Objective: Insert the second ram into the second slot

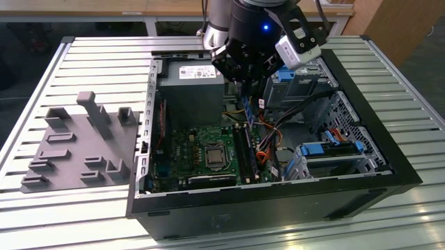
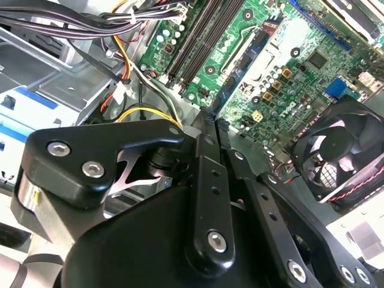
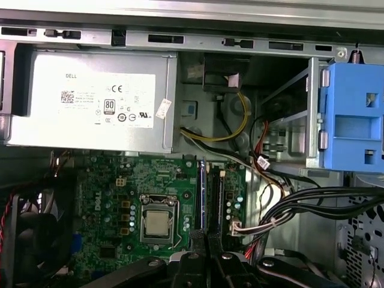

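An open computer case (image 1: 389, 172) lies on a slatted table. My gripper (image 1: 247, 91) hangs above its motherboard, shut on the second ram (image 1: 248, 109), a thin dark-blue stick pointing down toward the board. In the first wrist view the ram (image 3: 203, 195) shows edge-on, rising from my gripper (image 3: 207, 241) over the long dark memory slots (image 3: 219, 198). Those slots (image 1: 245, 151) run beside the processor socket (image 1: 212, 155). In the second wrist view my gripper (image 2: 213, 125) sits closed above the board, with the slots (image 2: 195, 42) further off. The ram hangs above the slots without touching them.
A grey power supply (image 1: 191, 94) fills the case's far corner. Bright-blue drive clips (image 1: 326, 148) and loose cables (image 3: 300, 201) lie on the exterior view's right. A fan (image 2: 336, 156) sits by the board. A grey fixture plate (image 1: 80, 146) rests on the table at the exterior view's left.
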You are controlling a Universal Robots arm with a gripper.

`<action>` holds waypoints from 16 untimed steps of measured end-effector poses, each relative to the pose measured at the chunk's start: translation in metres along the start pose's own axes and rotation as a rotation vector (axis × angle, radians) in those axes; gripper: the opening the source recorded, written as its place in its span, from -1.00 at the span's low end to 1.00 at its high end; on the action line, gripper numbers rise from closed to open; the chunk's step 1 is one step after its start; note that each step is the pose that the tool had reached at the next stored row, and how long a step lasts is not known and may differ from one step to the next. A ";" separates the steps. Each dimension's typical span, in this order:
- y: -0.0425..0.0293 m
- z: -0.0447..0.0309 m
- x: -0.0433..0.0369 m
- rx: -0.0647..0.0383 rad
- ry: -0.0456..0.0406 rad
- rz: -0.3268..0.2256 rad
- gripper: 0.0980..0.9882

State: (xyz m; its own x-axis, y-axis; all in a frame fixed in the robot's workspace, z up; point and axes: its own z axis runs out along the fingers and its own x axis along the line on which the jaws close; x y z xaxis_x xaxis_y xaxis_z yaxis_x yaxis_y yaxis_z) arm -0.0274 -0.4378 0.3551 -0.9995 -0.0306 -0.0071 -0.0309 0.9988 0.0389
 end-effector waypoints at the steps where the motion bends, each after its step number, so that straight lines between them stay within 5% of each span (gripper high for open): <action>1: -0.0002 0.0002 0.0000 0.000 0.0000 0.000 -0.92; 16: -0.0015 0.0046 0.0000 0.001 -0.0001 0.000 -0.92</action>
State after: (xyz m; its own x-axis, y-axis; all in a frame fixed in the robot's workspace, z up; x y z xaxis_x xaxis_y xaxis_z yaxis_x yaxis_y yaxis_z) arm -0.0274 -0.4392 0.3504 -0.9995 -0.0307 -0.0072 -0.0309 0.9988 0.0384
